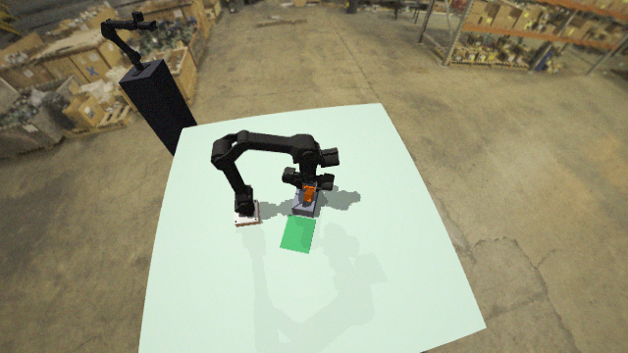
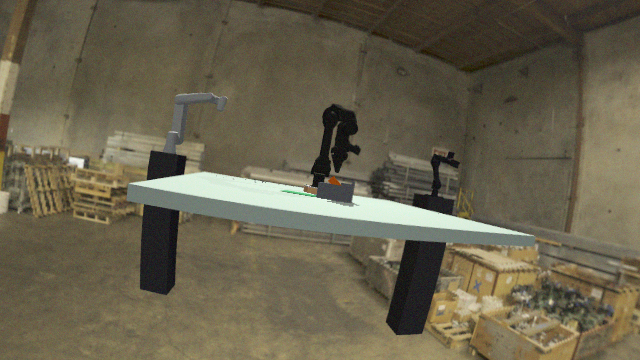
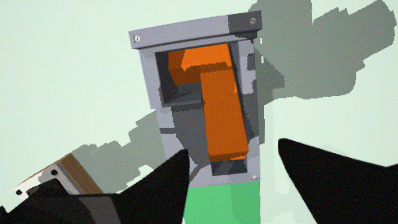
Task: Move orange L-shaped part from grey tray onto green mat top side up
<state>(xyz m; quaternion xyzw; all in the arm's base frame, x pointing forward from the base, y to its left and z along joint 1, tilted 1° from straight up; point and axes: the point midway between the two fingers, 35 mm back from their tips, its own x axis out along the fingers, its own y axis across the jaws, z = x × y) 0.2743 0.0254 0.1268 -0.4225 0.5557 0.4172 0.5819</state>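
Two fingers spread, empty; tilted orange part (image 3: 220, 107) below, between them.

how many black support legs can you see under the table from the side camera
0. The two black columns are stands behind the table, each carrying another robot arm. Any legs may be hidden behind the tabletop.

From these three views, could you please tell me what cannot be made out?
- Wrist view: the black hand's finger bases are cut off by the bottom edge, and its fingers cover part of the green mat.
- Top view: the arm hides the far end of the orange L-shaped part.
- Exterior view: the grey tray's wall hides the pocket.
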